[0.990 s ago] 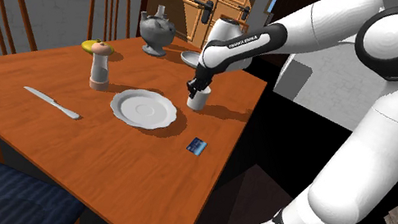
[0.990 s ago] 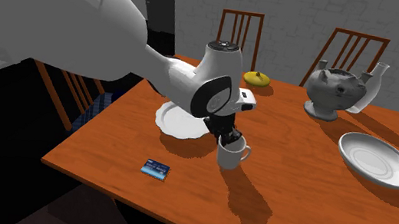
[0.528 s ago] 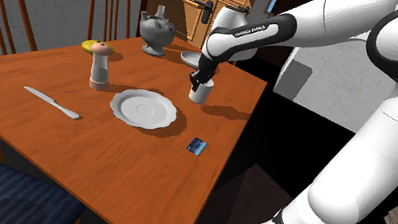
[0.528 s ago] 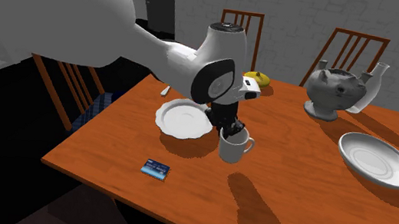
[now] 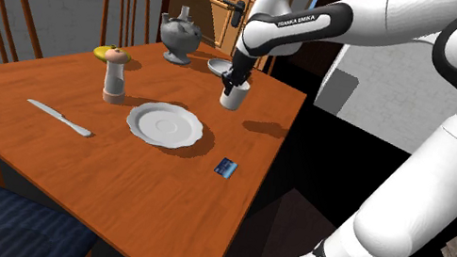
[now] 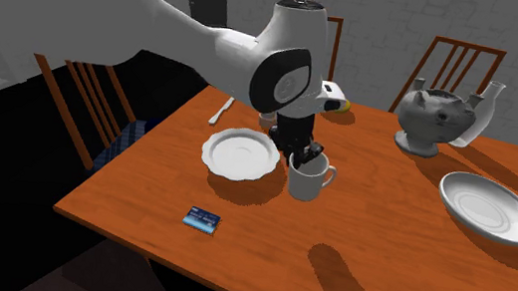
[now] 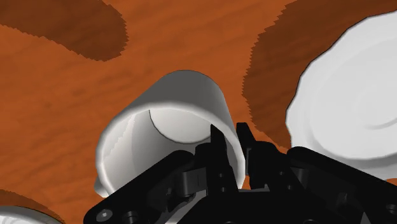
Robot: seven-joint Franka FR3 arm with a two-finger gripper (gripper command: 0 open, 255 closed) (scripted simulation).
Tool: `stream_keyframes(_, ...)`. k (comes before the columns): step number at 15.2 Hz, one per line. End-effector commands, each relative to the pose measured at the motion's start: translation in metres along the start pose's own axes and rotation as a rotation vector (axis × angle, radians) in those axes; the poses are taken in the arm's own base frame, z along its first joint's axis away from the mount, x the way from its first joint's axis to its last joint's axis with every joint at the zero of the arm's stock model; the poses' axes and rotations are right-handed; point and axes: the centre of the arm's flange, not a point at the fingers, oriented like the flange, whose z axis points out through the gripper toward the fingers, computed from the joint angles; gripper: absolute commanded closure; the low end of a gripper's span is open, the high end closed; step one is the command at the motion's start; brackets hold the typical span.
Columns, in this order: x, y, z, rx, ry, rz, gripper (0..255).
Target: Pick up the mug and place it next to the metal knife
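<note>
mug (image 5: 234,96), rim pinched in the jaws, hangs above table (image 5: 114,175), plate (image 5: 165,125) between it and knife (image 5: 58,117).

The white arm (image 5: 437,186) climbs from the shoulder view's lower right, folds at a dark joint near the top edge, and stretches left over the far part of the tabletop (image 5: 114,171). Its forearm slopes down to a wrist turned so that the black claw (image 5: 232,82) points straight down. The two fingers (image 7: 218,143) stand close together and pinch the wall of the mug (image 7: 172,114), one inside the rim and one outside. The claw hangs clear above the tabletop.
</note>
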Motion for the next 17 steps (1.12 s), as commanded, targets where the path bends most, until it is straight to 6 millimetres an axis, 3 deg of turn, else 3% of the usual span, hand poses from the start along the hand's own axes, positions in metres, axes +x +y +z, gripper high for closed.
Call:
stream_keyframes(1, 0.002, 0.0, -0.011, 0.0, 0.0, 0.0, 255)
stream_keyframes(14, 0.012, 0.005, -0.077, 0.0, 0.0, 0.0, 255)
stream_keyframes(17, 0.014, -0.034, -0.073, 0.0, 0.0, 0.0, 255)
